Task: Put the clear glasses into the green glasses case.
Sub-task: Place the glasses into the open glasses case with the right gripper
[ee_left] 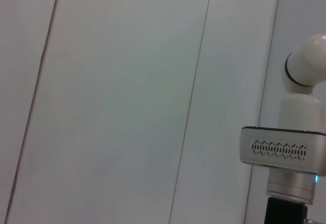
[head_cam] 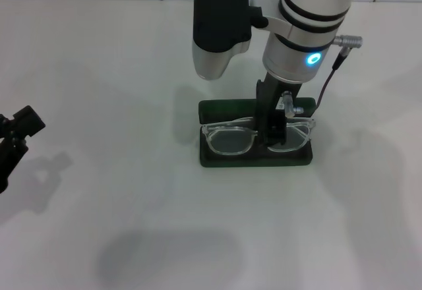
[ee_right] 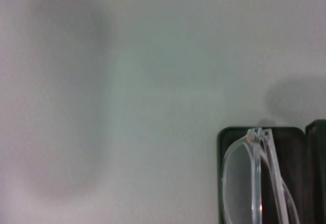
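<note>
The green glasses case lies open in the middle of the table, its lid folded back behind it. The clear glasses hang just over the case's tray, lenses facing up and toward me. My right gripper comes down from above at the bridge between the two lenses, with its dark fingers closed around it. In the right wrist view one lens and arm of the clear glasses show over the dark lining of the case. My left gripper is parked at the table's left edge.
The case sits on a plain white table with a tiled wall behind it. The left wrist view shows only wall panels and the right arm's white wrist.
</note>
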Robot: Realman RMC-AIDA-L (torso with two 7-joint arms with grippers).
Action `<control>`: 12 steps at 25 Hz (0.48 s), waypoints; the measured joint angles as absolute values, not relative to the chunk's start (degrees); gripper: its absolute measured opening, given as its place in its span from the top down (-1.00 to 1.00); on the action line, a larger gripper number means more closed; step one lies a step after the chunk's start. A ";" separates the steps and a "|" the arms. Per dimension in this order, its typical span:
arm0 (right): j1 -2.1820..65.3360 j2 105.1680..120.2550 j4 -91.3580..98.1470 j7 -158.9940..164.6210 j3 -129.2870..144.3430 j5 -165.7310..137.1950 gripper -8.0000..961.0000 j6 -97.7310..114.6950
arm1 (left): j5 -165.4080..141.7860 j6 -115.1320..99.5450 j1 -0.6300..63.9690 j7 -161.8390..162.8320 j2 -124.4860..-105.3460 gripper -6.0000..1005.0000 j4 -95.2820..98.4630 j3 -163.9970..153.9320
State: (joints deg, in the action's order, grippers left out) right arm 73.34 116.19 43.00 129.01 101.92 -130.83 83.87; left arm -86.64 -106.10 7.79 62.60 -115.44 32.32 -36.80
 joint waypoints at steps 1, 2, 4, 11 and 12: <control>73.26 116.19 42.96 129.11 102.40 -130.80 0.64 83.51 | -86.69 -106.09 7.70 62.57 -115.52 0.84 32.29 -36.81; 73.12 116.19 42.96 129.19 102.87 -130.71 0.64 83.13 | -86.74 -106.09 7.65 62.56 -115.57 0.84 32.28 -36.81; 72.74 116.19 42.95 129.33 103.68 -130.51 0.64 82.52 | -87.08 -106.08 7.57 62.55 -115.76 0.84 32.26 -36.76; 72.45 116.19 42.67 129.37 104.10 -130.23 0.64 82.36 | -87.50 -106.07 7.95 61.37 -116.20 0.83 31.50 -36.80; 72.38 116.19 42.71 129.37 104.10 -130.23 0.64 82.35 | -87.54 -106.06 8.01 61.25 -116.21 0.83 31.34 -36.80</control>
State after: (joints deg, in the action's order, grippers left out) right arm 72.38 116.19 42.71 129.37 104.10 -130.23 82.35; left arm -87.54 -106.06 8.01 61.25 -116.21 31.34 -36.80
